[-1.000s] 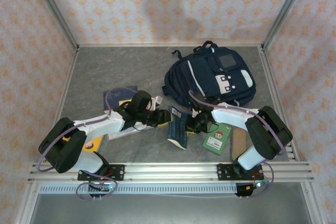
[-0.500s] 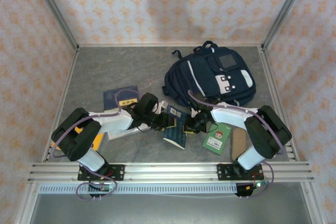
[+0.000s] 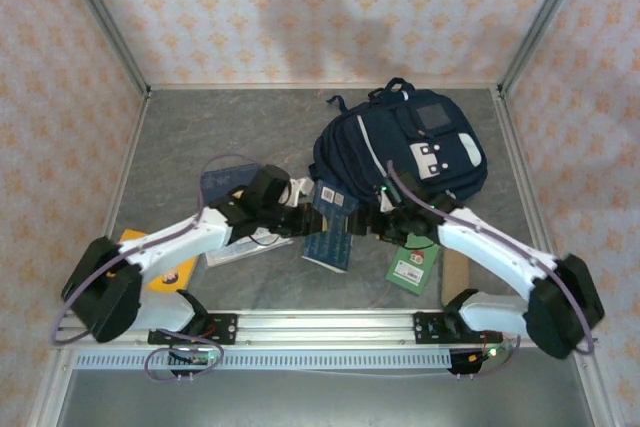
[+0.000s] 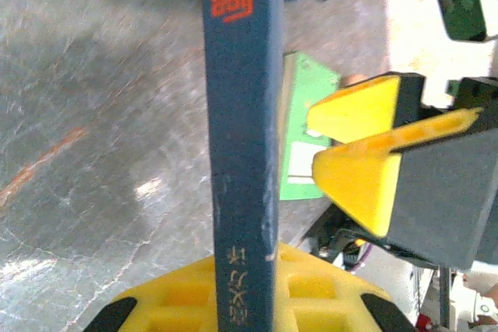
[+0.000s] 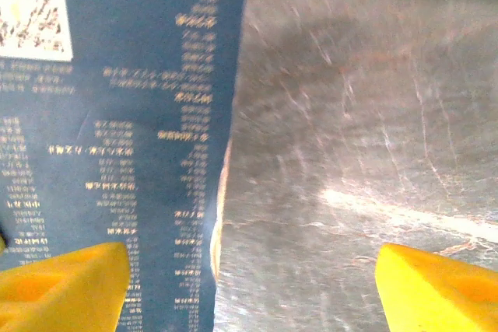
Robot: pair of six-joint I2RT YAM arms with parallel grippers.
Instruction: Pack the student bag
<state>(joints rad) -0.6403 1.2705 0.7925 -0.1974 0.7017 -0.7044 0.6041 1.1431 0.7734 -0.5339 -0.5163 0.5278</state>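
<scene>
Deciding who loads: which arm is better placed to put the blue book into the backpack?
Left: the left gripper clamps the blue book by its spine; the right gripper is open, gripping nothing.

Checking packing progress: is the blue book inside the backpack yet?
Out: the blue book is beside the student bag, gripped by the left pincer.

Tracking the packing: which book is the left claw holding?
The blue book with the white label, between the two arms; the green book and yellow book lie flat.
</scene>
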